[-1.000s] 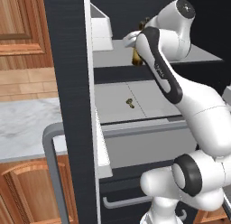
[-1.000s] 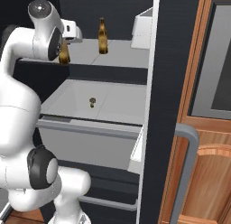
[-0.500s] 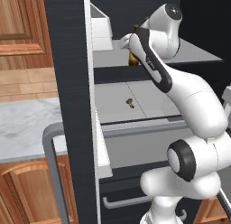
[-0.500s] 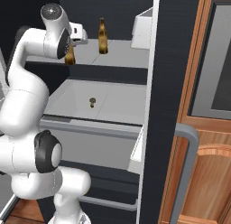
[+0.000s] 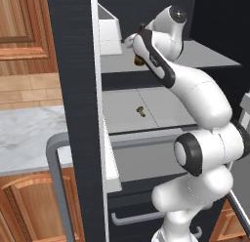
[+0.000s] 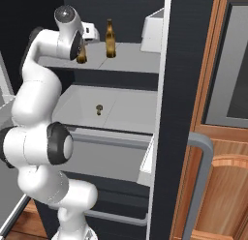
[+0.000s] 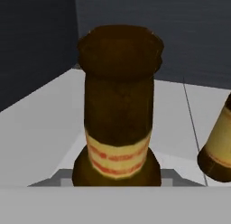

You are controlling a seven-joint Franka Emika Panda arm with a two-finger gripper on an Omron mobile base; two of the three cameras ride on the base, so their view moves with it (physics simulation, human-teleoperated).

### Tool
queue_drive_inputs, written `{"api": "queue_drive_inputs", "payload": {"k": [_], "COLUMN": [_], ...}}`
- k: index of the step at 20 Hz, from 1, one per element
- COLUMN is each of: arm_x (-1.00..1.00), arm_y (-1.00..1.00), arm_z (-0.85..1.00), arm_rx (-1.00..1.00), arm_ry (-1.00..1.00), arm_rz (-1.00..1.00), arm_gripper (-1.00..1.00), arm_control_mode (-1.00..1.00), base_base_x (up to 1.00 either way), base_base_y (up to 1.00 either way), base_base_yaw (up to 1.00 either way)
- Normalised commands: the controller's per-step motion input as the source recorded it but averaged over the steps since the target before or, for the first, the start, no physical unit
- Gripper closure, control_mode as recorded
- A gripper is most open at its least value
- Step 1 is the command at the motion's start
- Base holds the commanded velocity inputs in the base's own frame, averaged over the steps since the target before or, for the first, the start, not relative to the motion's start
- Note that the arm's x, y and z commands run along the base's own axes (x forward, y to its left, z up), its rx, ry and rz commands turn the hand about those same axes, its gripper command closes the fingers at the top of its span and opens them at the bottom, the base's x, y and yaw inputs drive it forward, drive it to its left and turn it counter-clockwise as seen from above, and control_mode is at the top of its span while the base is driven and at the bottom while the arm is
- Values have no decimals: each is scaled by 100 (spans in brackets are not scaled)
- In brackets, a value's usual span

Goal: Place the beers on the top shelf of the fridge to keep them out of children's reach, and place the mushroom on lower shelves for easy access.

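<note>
My gripper (image 6: 83, 43) reaches into the fridge (image 6: 177, 98) above the top shelf (image 6: 131, 57) and is shut on the neck of one beer (image 6: 81, 55). The bottle hangs upright at the shelf's left part; whether its base touches the shelf I cannot tell. In the hand view this beer (image 7: 118, 110) is seen from above, close up, over the top shelf (image 7: 40, 128). The other beer (image 6: 110, 39) stands upright on the shelf just to its right, also at the hand view's edge (image 7: 219, 146). The mushroom (image 6: 99, 109) (image 5: 140, 110) lies on the lower shelf (image 6: 128, 111).
A white bin (image 6: 152, 33) (image 5: 108, 31) sits on the inside of the open door by the top shelf. The door's grey handle (image 6: 203, 176) juts out. A grey drawer front (image 6: 111, 157) lies below the lower shelf. Wooden cabinets flank the fridge.
The hand has carried the beer deeper over the top shelf, closer to the standing bottle. The mushroom and standing bottle have not moved.
</note>
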Motion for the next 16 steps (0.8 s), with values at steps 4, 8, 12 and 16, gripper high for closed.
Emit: {"api": "queue_drive_inputs", "payload": {"k": [4, 8, 12, 16], "arm_x": [73, 61, 54, 32], "arm_y": [6, 8, 5, 0], "arm_z": [-7, -30, -28, -26], "arm_rx": [0, -1, 0, 0], "arm_ry": [-2, 0, 0, 0], "arm_rz": [0, -1, 0, 0], "arm_gripper": [100, 100, 100, -100], "arm_control_mode": [-100, -100, -100, -100], "base_base_x": [0, 0, 0, 0], "base_base_y": [0, 0, 0, 0], "base_base_yaw": [0, 0, 0, 0]}}
